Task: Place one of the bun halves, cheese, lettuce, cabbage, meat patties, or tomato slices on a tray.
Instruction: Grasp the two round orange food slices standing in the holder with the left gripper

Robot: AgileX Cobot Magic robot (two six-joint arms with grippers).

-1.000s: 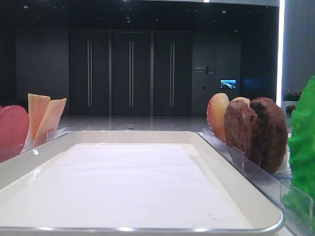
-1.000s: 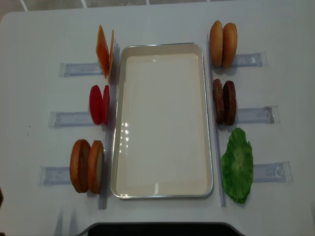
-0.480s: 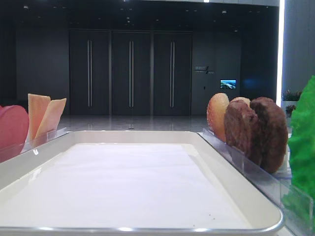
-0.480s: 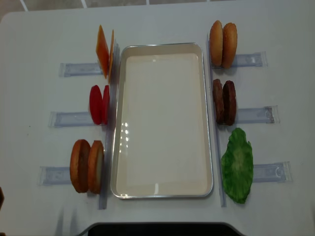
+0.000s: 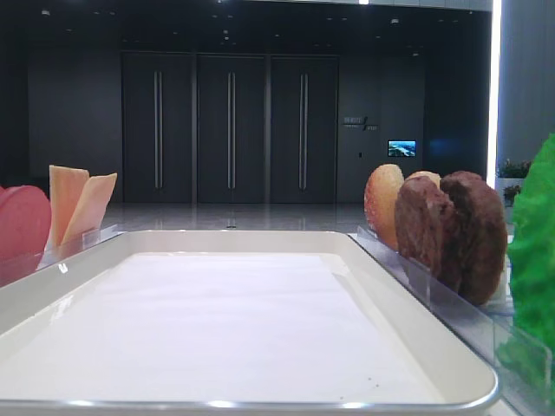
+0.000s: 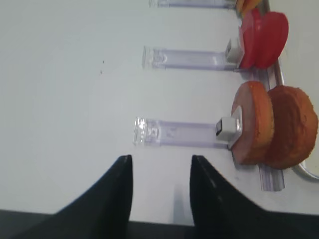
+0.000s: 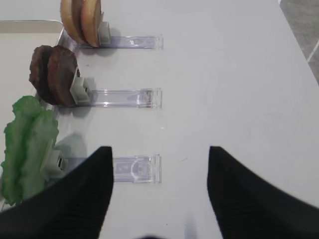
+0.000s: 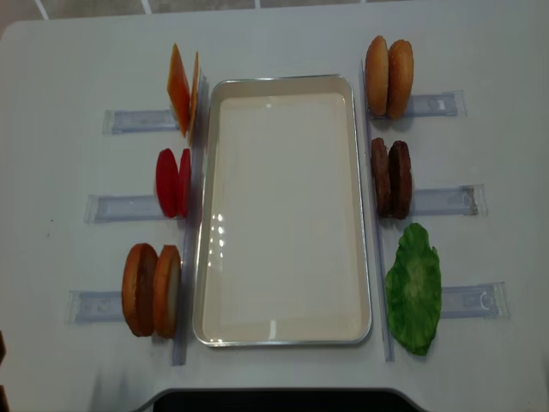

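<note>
Nearest the robot, the left tool (image 6: pixel 160 196) and right tool (image 7: pixel 158 191) hover over bare counter (image 8: pixel 69 69) with their jaws parted around nothing, the left apparently aimed at the bun halves (image 6: pixel 273 124) propped on edge in a clear rack (image 6: pixel 177 133). The tray (image 8: pixel 283 79) beyond holds only its liner. Only finger silhouettes show; the arms are out of view.

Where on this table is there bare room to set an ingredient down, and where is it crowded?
Free: the whole lined floor of the tray, bordered by its rim. Crowded: its left edge, lined with cheese, tomato slices and bun halves; its right edge, with buns, meat patties and lettuce.
</note>
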